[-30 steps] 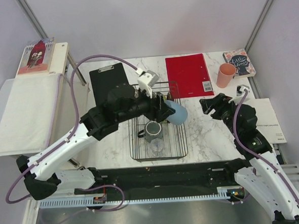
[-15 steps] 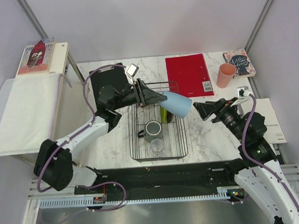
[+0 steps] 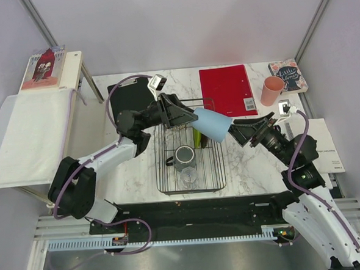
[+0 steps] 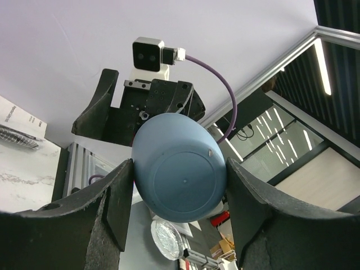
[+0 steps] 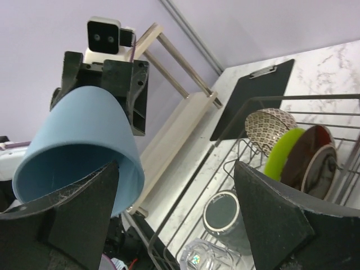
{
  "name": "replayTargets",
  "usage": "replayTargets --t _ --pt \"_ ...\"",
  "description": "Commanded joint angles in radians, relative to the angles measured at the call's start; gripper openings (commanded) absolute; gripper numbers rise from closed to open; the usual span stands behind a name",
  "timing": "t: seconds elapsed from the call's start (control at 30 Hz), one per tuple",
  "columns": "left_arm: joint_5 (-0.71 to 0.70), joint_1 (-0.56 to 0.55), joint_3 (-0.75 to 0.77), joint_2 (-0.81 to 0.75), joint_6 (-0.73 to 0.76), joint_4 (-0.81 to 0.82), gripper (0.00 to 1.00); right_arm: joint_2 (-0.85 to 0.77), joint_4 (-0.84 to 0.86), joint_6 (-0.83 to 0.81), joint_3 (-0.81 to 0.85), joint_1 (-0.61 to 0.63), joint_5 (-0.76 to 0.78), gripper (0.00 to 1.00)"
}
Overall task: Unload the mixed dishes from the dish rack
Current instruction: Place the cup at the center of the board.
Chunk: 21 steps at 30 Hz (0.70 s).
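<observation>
My left gripper [image 3: 188,117] is shut on the base of a light blue cup [image 3: 213,125], held on its side above the right edge of the black wire dish rack [image 3: 171,186], mouth toward my right gripper [image 3: 241,131]. In the left wrist view the cup's base [image 4: 180,177] sits between both pads. My right gripper [image 5: 175,185] is open, its left finger at the cup's rim [image 5: 84,140]. In the rack stand a grey mug [image 3: 185,156], a clear glass [image 3: 189,177], a lime-green plate [image 5: 281,152], a dark red plate [image 5: 309,149] and a beige patterned bowl [image 5: 267,126].
A red folder [image 3: 227,90], a black clipboard [image 3: 129,98], a salmon cup [image 3: 271,91] and a book [image 3: 289,75] lie at the back of the marble table. White paper [image 3: 324,144] lies at the right edge. A side shelf [image 3: 33,132] stands left.
My left gripper has lifted the blue cup a little higher above the rack and turned it. My right gripper has moved left up to the cup's mouth.
</observation>
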Motion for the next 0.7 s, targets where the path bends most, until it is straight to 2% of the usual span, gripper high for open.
replayTargets --t 0.0,0.13,0.23,0.3,0.33,0.4,0.43,0.47,0.5,0.53,0.57,0.6,0.63,0.67 --pt "0.017 -0.013 -0.001 0.017 -0.037 0.075 0.02 0.087 0.243 0.091 -0.012 0.005 -0.07 0.89" --pt "0.02 -0.014 -0.012 0.02 -0.035 0.074 0.02 0.152 0.298 0.126 -0.004 0.005 -0.105 0.85" --pt "0.03 -0.016 -0.009 0.014 -0.019 0.04 0.02 0.162 0.291 0.123 -0.01 0.005 -0.107 0.74" --pt "0.043 -0.016 -0.004 0.008 0.018 -0.002 0.02 0.164 0.291 0.123 -0.016 0.005 -0.114 0.56" --pt "0.046 -0.017 -0.001 0.002 0.038 -0.065 0.02 0.166 0.291 0.125 -0.021 0.003 -0.116 0.38" --pt "0.041 -0.019 -0.001 -0.003 0.084 -0.118 0.02 0.161 0.278 0.12 -0.023 0.005 -0.105 0.23" --pt "0.041 -0.02 -0.002 -0.007 0.092 -0.131 0.07 0.158 0.271 0.116 -0.019 0.005 -0.099 0.18" --pt "0.046 -0.019 -0.002 -0.009 0.103 -0.148 0.16 0.155 0.258 0.1 -0.015 0.005 -0.094 0.07" --pt "0.049 -0.019 0.001 -0.01 0.109 -0.156 0.32 0.146 0.223 0.088 -0.009 0.005 -0.078 0.03" --pt "0.052 -0.017 0.005 -0.018 0.12 -0.173 0.66 0.141 0.196 0.071 0.016 0.005 -0.065 0.0" --pt "0.054 -0.017 0.011 -0.026 0.168 -0.241 0.78 0.133 0.17 0.051 0.033 0.003 -0.047 0.0" --pt "0.049 -0.017 0.019 -0.039 0.21 -0.312 0.95 0.12 0.098 -0.008 0.051 0.005 -0.033 0.0" --pt "0.037 -0.017 0.053 -0.055 0.271 -0.408 0.99 0.115 0.05 -0.044 0.104 0.005 0.034 0.0" --pt "-0.018 -0.017 0.08 -0.096 0.434 -0.528 0.99 0.112 0.007 -0.077 0.134 0.005 0.066 0.0"
